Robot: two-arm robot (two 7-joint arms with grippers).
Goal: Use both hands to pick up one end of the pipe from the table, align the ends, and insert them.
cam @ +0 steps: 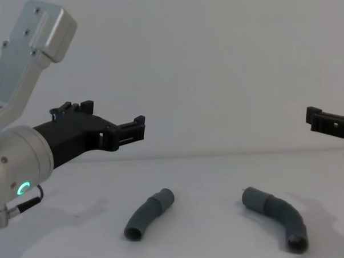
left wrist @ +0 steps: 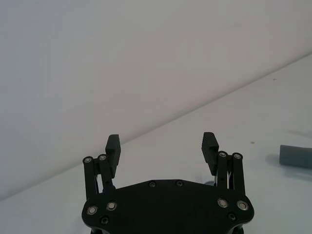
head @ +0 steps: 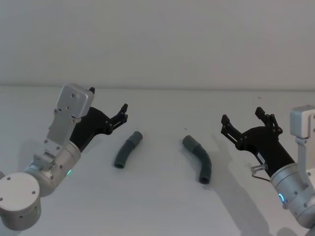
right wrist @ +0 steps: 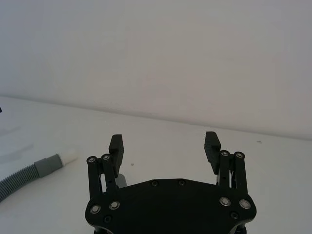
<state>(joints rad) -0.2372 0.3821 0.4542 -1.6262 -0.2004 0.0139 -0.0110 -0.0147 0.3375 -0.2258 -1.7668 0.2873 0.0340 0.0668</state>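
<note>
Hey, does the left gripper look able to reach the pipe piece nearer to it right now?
Probably yes. The left gripper hovers open, up and to the left of the left pipe piece, which lies free on the table; nothing stands between them.

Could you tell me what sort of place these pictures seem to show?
Most likely a robot test bench in a lab: a plain white table against a bare wall, the left gripper and right gripper open above it, and two grey pipe pieces laid out between them.
</note>
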